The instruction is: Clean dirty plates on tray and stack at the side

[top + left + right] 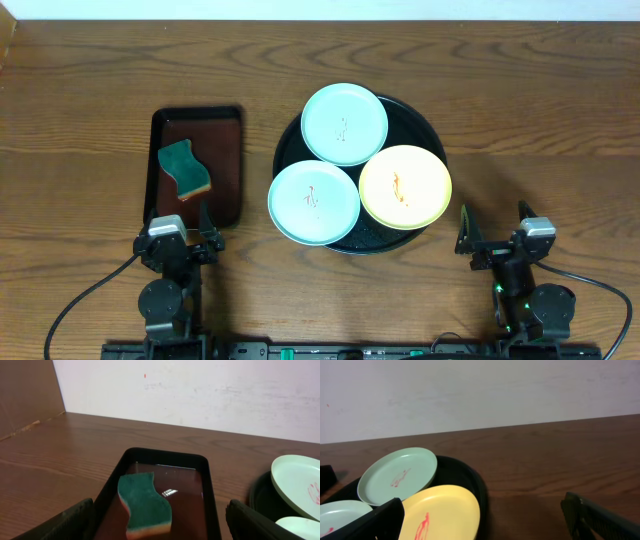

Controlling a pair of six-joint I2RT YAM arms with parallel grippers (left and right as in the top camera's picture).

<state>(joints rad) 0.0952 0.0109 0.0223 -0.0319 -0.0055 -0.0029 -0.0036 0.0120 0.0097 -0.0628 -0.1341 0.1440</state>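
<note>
Plates (345,123) hide much of the tray (415,120); the smears (343,128) seem indistinct.

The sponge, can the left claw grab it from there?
Probably yes. The sponge lies uncovered in the rectangular tray, straight ahead of the open left claw, with nothing between them.

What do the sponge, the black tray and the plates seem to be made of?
Sponge: likely soft foam, orange, with a rough green scouring layer. Black tray: probably plastic, glossy, since its rim shows a sheen. Mint plates and yellow plate: perhaps plastic or melamine, smooth, with even colour and thin rims.
</note>
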